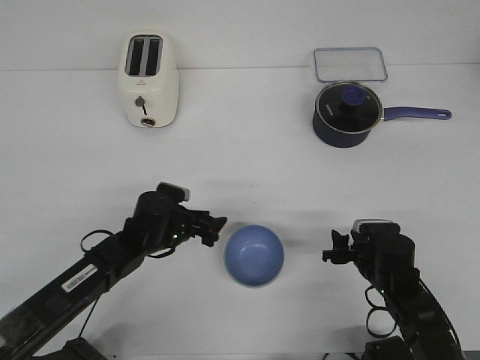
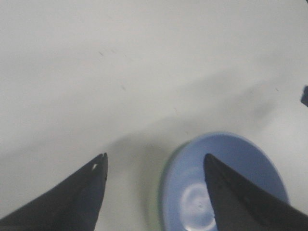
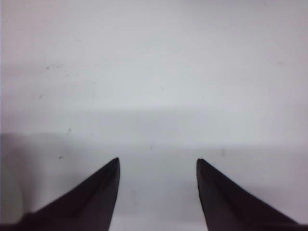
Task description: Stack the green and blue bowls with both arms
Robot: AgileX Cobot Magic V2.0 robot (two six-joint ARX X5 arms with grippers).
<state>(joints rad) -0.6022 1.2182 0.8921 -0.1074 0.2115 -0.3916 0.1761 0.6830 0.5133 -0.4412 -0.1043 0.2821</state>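
Both spread grippers — left (image 1: 212, 227), right (image 1: 335, 249) — flank blue bowl (image 1: 254, 255); toaster (image 1: 149, 80), saucepan (image 1: 346, 114) far behind.

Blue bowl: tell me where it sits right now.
In the front view the blue bowl sits near the table's front edge, about centre, between the left gripper and the right gripper, neither touching it.

**No legible writing in any view**

A small white label (image 1: 77, 278) sits on the left arm (image 1: 90, 274), but its print is too small to read. The glass lid (image 1: 349, 103) of the navy saucepan (image 1: 341, 127) carries faint light marks that cannot be made out. Both wrist views show no text.
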